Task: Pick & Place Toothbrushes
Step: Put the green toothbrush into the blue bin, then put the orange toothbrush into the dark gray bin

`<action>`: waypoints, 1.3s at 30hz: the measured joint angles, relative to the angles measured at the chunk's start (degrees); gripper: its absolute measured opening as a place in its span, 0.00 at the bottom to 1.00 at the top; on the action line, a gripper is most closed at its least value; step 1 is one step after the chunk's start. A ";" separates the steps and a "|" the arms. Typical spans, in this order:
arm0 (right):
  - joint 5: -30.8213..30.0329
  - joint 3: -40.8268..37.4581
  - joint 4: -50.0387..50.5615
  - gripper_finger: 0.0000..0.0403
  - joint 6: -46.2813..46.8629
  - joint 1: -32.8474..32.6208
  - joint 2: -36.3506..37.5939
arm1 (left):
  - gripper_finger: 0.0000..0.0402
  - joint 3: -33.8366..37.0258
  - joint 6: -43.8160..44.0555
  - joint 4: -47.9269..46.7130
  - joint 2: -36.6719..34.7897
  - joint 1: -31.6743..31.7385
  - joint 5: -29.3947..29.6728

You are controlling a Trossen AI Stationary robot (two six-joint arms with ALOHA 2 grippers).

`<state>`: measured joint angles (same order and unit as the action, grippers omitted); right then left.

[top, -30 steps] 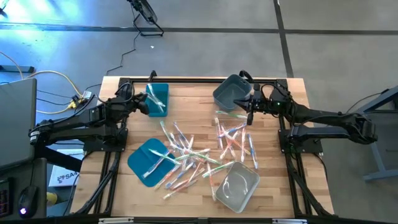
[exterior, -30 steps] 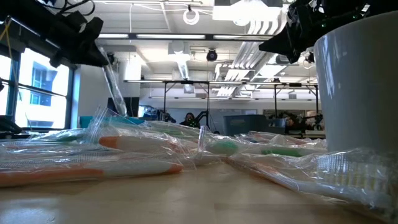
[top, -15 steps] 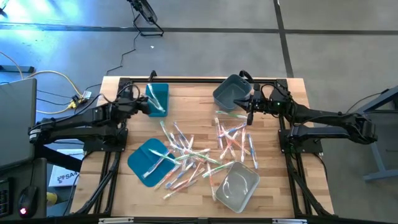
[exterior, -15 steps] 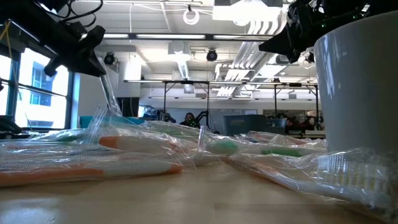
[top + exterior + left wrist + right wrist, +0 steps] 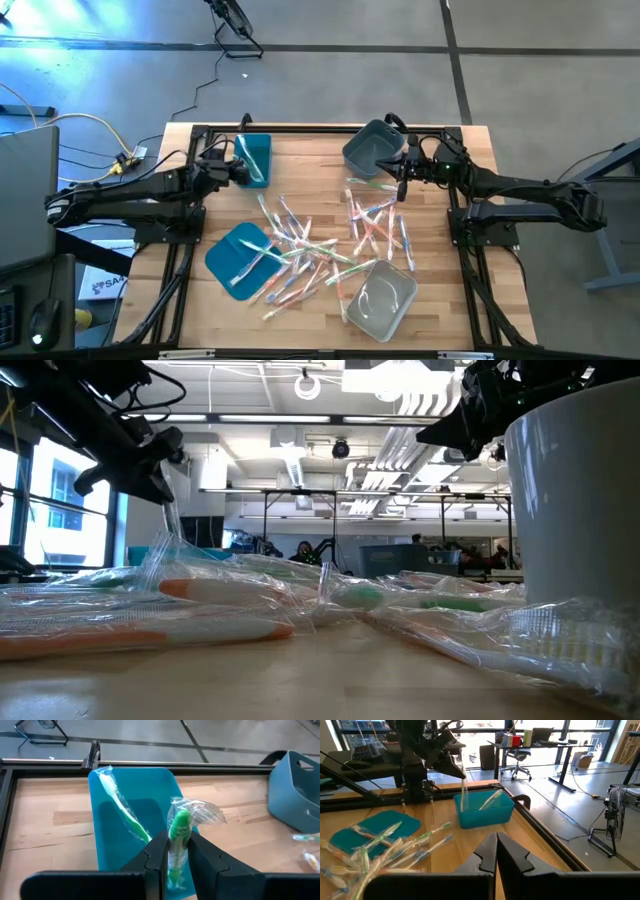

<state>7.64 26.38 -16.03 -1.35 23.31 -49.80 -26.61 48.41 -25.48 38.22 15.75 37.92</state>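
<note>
We see left gripper clamped on wrapped green toothbrush, long axis hanging down into teal bin. Right gripper pinched together, empty, well apart from teal bin.

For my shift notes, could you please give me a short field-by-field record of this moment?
left end effector: shut on a wrapped green toothbrush, over the teal bin
teal bin contents: one wrapped green toothbrush already inside
right end effector: shut, empty, beside the grey bin
loose toothbrushes: scattered mid-table
teal lid: flat on the table
clear bin: near edge
</note>
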 joint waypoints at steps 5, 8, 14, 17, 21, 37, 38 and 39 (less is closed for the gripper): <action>0.00 -0.01 0.44 0.01 0.01 0.00 0.00 | 0.14 0.00 1.16 0.21 1.17 0.00 0.14; 0.00 0.00 1.01 0.01 0.01 0.00 0.00 | 0.14 0.00 1.42 0.23 1.40 0.02 0.18; 0.00 0.00 1.24 0.01 0.01 0.00 0.00 | 0.18 0.00 0.97 0.00 1.42 0.02 0.15; 0.00 0.01 1.24 0.01 0.01 0.00 0.00 | 0.25 0.00 -0.38 -0.19 1.48 0.02 -0.04; 0.00 0.01 1.24 0.01 0.01 0.00 -0.02 | 0.34 0.00 -1.88 -0.10 1.46 0.02 0.16; 0.00 0.01 1.24 0.01 0.01 0.00 0.00 | 0.48 0.02 -20.43 19.78 1.44 0.02 7.65; 0.00 0.01 1.24 0.01 0.01 0.00 0.00 | 0.48 0.02 -21.66 21.13 1.44 0.00 7.63; 0.01 0.01 1.24 0.01 0.01 0.00 0.00 | 0.48 0.02 -22.82 22.16 1.44 0.01 7.61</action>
<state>7.65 26.39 -14.79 -1.34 23.31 -49.80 -26.59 25.59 -3.33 39.66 15.76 45.53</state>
